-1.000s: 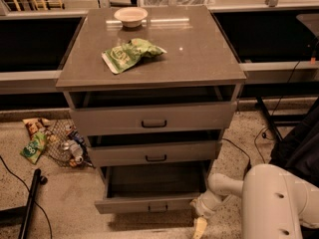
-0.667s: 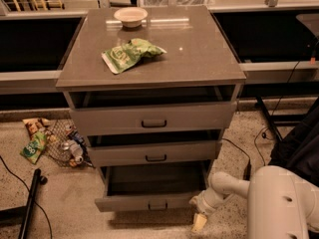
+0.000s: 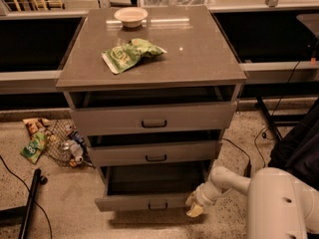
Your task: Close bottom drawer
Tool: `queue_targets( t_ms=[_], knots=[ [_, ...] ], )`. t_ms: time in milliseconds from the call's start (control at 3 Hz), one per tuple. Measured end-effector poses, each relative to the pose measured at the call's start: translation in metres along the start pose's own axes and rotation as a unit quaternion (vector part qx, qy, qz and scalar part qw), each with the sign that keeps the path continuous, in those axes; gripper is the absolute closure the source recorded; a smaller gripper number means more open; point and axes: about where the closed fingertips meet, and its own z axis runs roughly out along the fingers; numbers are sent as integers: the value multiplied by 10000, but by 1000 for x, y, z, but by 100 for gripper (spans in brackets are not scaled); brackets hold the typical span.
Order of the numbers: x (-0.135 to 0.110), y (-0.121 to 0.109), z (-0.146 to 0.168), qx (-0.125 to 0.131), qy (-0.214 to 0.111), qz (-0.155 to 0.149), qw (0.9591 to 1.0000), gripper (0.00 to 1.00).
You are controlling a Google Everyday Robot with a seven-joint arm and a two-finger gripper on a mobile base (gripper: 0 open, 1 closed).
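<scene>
The bottom drawer (image 3: 149, 201) is the lowest of three grey drawers in the cabinet (image 3: 152, 59). It stands pulled out, its dark inside open to view, with a small dark pull handle (image 3: 157, 205) at the centre of its front. My gripper (image 3: 194, 206) is low at the drawer's right front corner, right next to the front panel, on the end of the white arm (image 3: 227, 179). The middle drawer (image 3: 154, 153) and top drawer (image 3: 152, 119) also stick out a little.
A green snack bag (image 3: 130, 54) and a white bowl (image 3: 131, 16) lie on the cabinet top. A wire basket with packets (image 3: 62, 144) sits on the floor to the left. A black pole (image 3: 30, 203) lies at bottom left. Cables (image 3: 271, 128) and a dark base are at the right.
The arm has moved slightly left, bringing the gripper closer to the bottom drawer's right front corner. The drawer looks about as far out as before.
</scene>
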Motion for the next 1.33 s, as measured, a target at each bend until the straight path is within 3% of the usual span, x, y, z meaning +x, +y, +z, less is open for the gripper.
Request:
queue_targets(
  t_ms=[667,1000,1333],
  knots=[
    [5,-29,2,122,27,27,9999,3],
    [4,-48,-2,180,0,-8,9998,0],
    [-3,-84,-2,136,-60,-99,9998,0]
  ],
)
